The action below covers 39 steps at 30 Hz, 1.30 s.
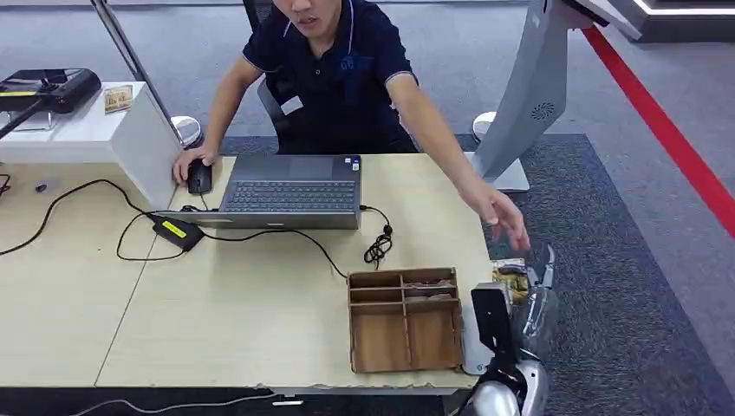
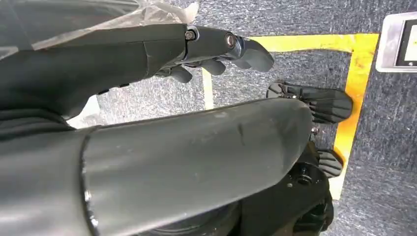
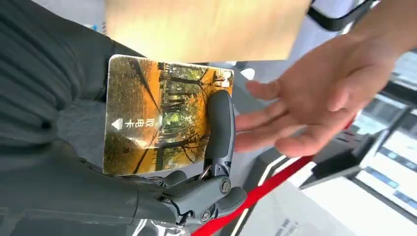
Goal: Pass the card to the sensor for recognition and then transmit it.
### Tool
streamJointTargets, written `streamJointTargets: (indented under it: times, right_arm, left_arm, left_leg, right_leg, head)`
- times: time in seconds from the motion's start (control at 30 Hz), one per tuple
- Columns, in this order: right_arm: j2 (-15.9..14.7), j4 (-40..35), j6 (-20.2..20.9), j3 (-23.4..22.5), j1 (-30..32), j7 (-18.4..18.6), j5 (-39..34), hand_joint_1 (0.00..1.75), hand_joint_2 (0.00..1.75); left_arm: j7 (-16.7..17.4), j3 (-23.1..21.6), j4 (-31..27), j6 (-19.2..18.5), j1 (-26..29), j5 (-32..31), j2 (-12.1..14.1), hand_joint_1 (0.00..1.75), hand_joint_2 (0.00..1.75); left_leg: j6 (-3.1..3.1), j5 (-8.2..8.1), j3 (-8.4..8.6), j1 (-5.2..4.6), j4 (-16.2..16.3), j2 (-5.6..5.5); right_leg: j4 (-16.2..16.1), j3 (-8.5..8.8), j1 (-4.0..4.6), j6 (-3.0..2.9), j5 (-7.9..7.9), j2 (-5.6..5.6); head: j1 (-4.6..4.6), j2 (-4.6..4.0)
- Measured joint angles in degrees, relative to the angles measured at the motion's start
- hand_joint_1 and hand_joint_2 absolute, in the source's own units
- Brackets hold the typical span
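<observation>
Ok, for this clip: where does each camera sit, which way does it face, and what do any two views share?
Head: high on the body, looking down at the table, the person and the right hand beyond the table's edge.
Left wrist: behind the left hand, facing carpet with yellow tape.
Right wrist: behind the right hand, facing the card it holds and the person's hand.
Shared by head and right wrist: card, person's hand.

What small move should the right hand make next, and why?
Probably hold the card steady and ease it toward the person's hand. The right hand grips the card beside the table, and the person's open palm is reaching close to it but does not touch it.
</observation>
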Motion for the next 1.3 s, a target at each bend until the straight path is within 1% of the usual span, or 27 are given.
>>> streamJointTargets:
  times: [0.33, 0.6, 0.63, 0.67, 0.7, 0.9, 1.2, 1.3]
  right_arm:
    - [-0.02, -8.13, 0.04, 6.93, 0.83, -0.53, -0.07, 1.75, 1.75]
    - [-0.11, -10.58, 0.04, 10.14, 1.06, -0.5, -0.11, 1.75, 1.75]
    - [-0.13, -10.76, 0.04, 10.34, 1.08, -0.5, -0.13, 1.34, 1.75]
    - [-0.15, -10.85, 0.04, 10.6, 1.07, -0.5, -0.18, 1.34, 1.75]
    - [-0.17, -10.93, 0.04, 10.8, 1.08, -0.5, -0.2, 0.0, 1.75]
    - [-0.42, -11.37, 0.04, 11.91, 1.11, 0.28, 0.63, 0.0, 1.75]
    - [-0.55, -11.83, 0.04, 12.5, 1.2, 0.3, 0.9, 0.0, 1.75]
    - [-0.68, -11.83, 0.04, 12.57, 1.28, 1.11, 0.98, 0.0, 1.75]
  left_arm:
    - [0.0, 0.0, 0.0, -0.02, 0.0, -0.07, 0.0, 0.0, 0.0]
    - [-0.04, 0.0, 0.0, -0.04, -0.01, -0.24, 0.0, 0.0, 0.0]
    - [-0.04, 0.0, 0.0, -0.07, -0.01, -0.24, 0.0, 0.0, 0.0]
    - [-0.04, 0.0, 0.0, -0.09, -0.01, -0.24, 0.0, 0.0, 0.0]
    - [-0.04, 0.0, 0.0, -0.13, -0.01, -0.26, 0.0, 0.0, 0.0]
    - [-0.04, 0.0, 0.0, -0.28, -0.01, -0.42, 0.0, 0.0, 0.0]
    - [-0.04, 0.0, 0.0, -0.28, -0.02, -0.42, 0.0, 0.0, 0.0]
    - [-0.04, 0.0, 0.0, -0.26, -0.02, -0.42, 0.0, 0.0, 0.0]
  left_leg:
    - [0.0, 0.0, 0.0, 0.0, 0.0, 0.0]
    - [0.0, 0.0, 0.0, 0.0, 0.0, 0.0]
    - [0.0, 0.0, 0.0, 0.0, 0.0, 0.0]
    - [0.0, 0.0, 0.0, 0.0, 0.0, 0.0]
    - [0.0, 0.0, 0.0, 0.0, 0.0, 0.0]
    - [0.0, 0.0, -0.01, 0.0, 0.0, 0.0]
    - [0.0, 0.0, 0.0, 0.0, 0.0, 0.0]
    - [0.0, 0.0, 0.0, 0.0, 0.0, 0.0]
  right_leg:
    - [0.0, 0.0, 0.0, 0.0, 0.0, 0.0]
    - [0.0, 0.0, 0.0, 0.0, 0.0, 0.0]
    - [0.0, 0.0, 0.0, 0.0, 0.0, 0.0]
    - [0.0, 0.0, 0.0, 0.0, 0.0, 0.0]
    - [0.0, 0.0, 0.0, 0.0, 0.0, 0.0]
    - [-0.01, -0.01, 0.0, 0.0, 0.0, 0.0]
    - [-0.01, -0.01, 0.0, 0.0, 0.0, 0.0]
    - [-0.01, -0.01, 0.0, 0.0, 0.0, 0.0]
  head:
    - [0.0, 0.0]
    - [0.0, 0.0]
    - [0.0, 0.0]
    - [0.0, 0.0]
    - [0.0, 0.0]
    - [-0.02, 0.0]
    - [-0.02, 0.0]
    - [0.0, 0.0]
